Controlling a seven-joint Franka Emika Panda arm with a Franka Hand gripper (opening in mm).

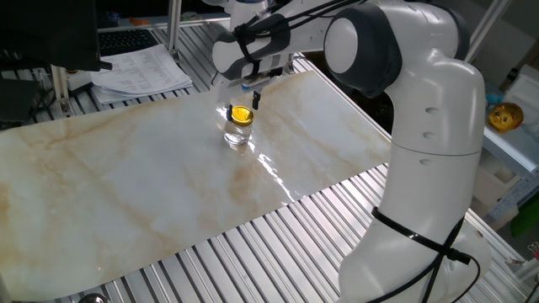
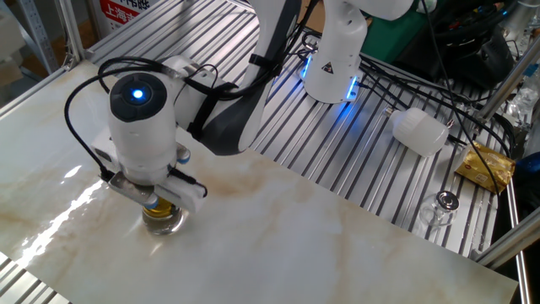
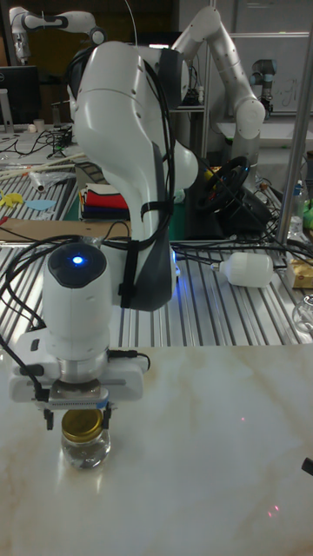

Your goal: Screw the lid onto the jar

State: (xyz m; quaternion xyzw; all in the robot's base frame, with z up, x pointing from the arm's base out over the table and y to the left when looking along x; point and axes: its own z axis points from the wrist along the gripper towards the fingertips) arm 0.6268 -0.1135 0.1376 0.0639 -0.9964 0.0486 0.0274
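The jar [image 1: 238, 133] is small and clear, and stands upright on the marble board with the gold lid [image 1: 241, 114] sitting on its mouth. My gripper [image 1: 242, 105] hangs straight over it, one finger on each side of the lid. In the tall fixed view the fingers [image 3: 47, 419] stand a little wider than the lid [image 3: 82, 424], with a gap on the left, so my gripper [image 3: 77, 420] is open. The jar [image 3: 85, 449] shows below it. In the other fixed view the hand hides most of the lid; the jar [image 2: 164, 221] peeks out under my gripper [image 2: 159, 203].
The marble board [image 1: 126, 185] lies on a slatted metal table. Papers [image 1: 139, 71] lie behind the board. A white light bulb [image 2: 419, 131], a small glass [image 2: 443, 205] and a gold packet [image 2: 485, 166] sit on the slats. A gold round object [image 1: 504, 117] rests on the side shelf.
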